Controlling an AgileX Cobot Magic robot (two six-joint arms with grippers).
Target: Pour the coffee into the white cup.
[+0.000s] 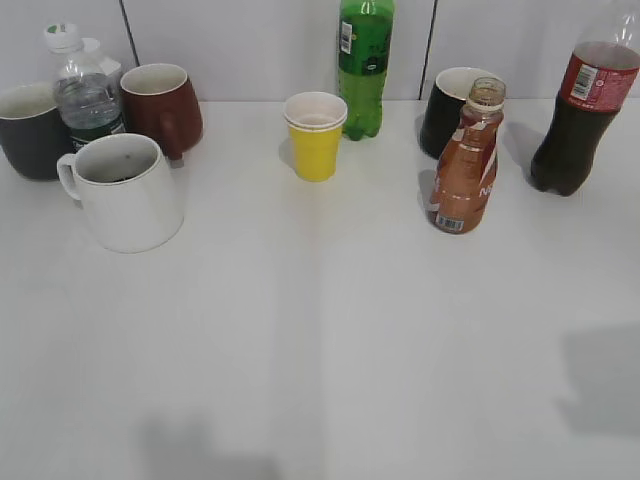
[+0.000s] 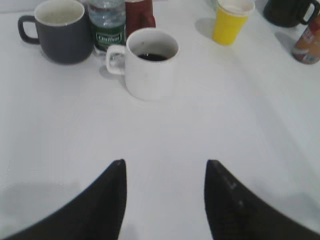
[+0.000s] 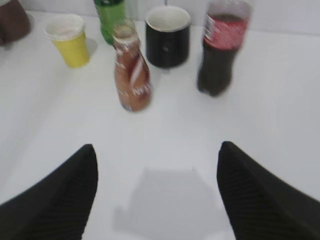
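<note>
A wide stretch of bare white table (image 1: 330,350) is seen nearest the exterior camera, with faint shadows cast on it at the lower left and right; no gripper is shown in this view. Behind it, the white cup (image 1: 125,192) stands at the left, just in front of a clear water bottle (image 1: 84,92), a dark grey mug (image 1: 28,130) and a brown mug (image 1: 162,108). A yellow paper cup (image 1: 315,135) and a green soda bottle (image 1: 364,62) are set near the pale back wall (image 1: 250,40) at the middle. The coffee bottle (image 1: 467,162) stands upright and uncapped at the right, just before a black mug (image 1: 450,110), with a cola bottle (image 1: 582,105) further right. In the left wrist view, the left gripper (image 2: 165,197) is held open and empty over bare table, well short of the white cup (image 2: 150,62), in which dark liquid is seen. In the right wrist view, the right gripper (image 3: 157,192) is spread wide and holds nothing, the coffee bottle (image 3: 132,72) standing well ahead of it across open surface.
</note>
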